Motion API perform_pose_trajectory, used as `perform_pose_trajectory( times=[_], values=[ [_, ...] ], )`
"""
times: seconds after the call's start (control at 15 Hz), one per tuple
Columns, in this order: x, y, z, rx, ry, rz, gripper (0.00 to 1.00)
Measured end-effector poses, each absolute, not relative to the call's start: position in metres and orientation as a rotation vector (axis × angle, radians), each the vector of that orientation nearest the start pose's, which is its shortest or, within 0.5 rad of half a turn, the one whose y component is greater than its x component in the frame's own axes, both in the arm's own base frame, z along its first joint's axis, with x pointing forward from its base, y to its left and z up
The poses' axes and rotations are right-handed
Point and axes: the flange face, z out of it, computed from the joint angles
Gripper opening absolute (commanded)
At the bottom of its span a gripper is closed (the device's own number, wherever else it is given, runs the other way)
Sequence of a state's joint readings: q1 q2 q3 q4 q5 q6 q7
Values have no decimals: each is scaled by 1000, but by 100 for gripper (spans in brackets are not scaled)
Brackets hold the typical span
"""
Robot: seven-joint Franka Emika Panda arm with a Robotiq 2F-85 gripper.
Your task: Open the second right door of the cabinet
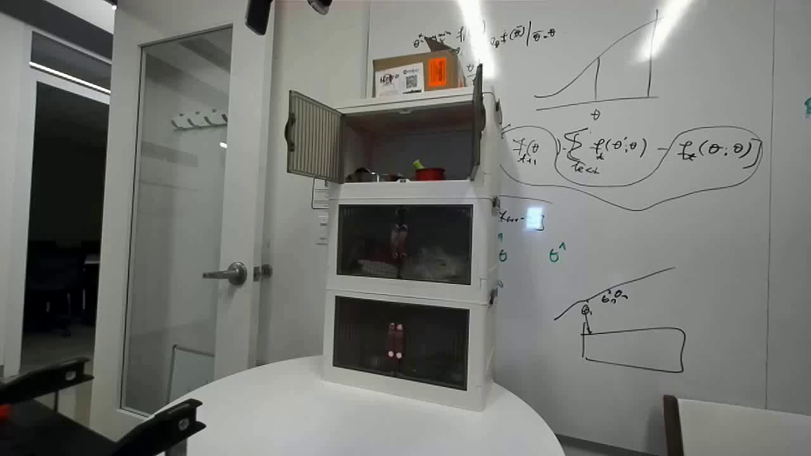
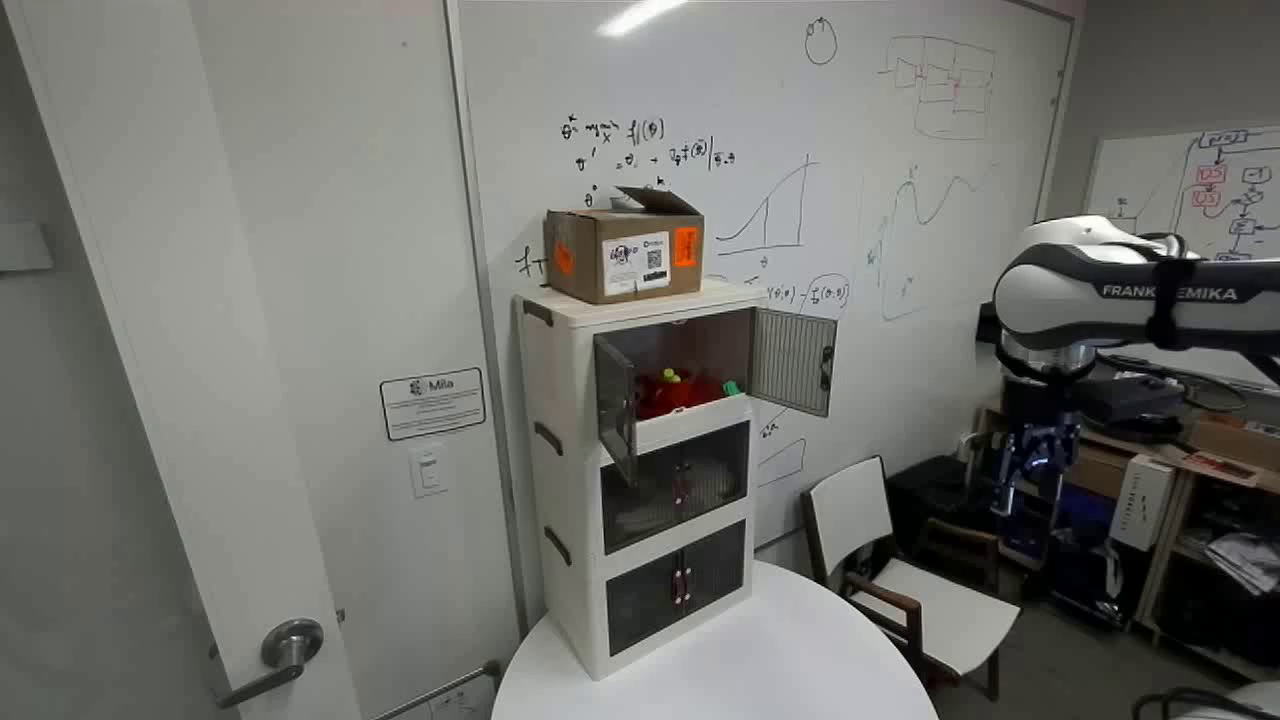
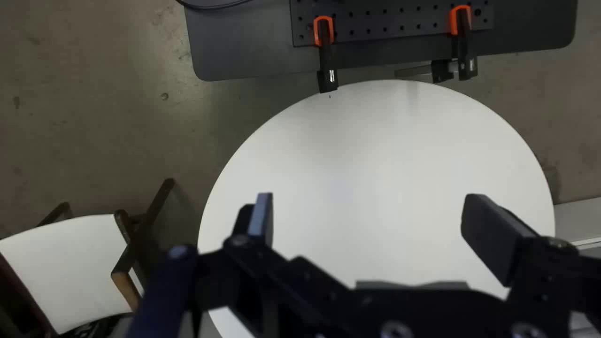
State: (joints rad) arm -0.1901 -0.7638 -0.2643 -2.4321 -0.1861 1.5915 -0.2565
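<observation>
The white cabinet stands on a round table in both exterior views. Its second right door, with a dark see-through pane, is the right half of the middle tier and is shut. Reddish-brown handles sit where the two middle doors meet. The top-tier left door and right door stand open. The bottom-tier doors are shut. My gripper hangs pointing down, right of the cabinet and apart from it. In the wrist view my gripper is open and empty above the table.
A cardboard box sits on the cabinet. A red pot is inside the open top tier. The white table has a chair beside it. Clamps hold a dark mounting surface at its edge.
</observation>
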Motion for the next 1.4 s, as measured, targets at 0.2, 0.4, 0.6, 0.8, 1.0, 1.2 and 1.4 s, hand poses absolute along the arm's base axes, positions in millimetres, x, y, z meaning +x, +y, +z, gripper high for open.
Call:
perform_pose_trajectory(
  times=[0.2,0.4,0.6,0.8,1.0,1.2,1.4],
  values=[
    [270,-171,539,-3109,164,138,100],
    [270,-171,539,-3109,164,138,100],
    [271,-170,539,-3110,165,138,100],
    [275,-162,534,-3110,124,154,100],
    [286,-145,521,-3095,54,163,100],
    [308,-130,512,-3087,18,24,100],
    [331,-118,506,-3087,24,-194,100]
  ],
)
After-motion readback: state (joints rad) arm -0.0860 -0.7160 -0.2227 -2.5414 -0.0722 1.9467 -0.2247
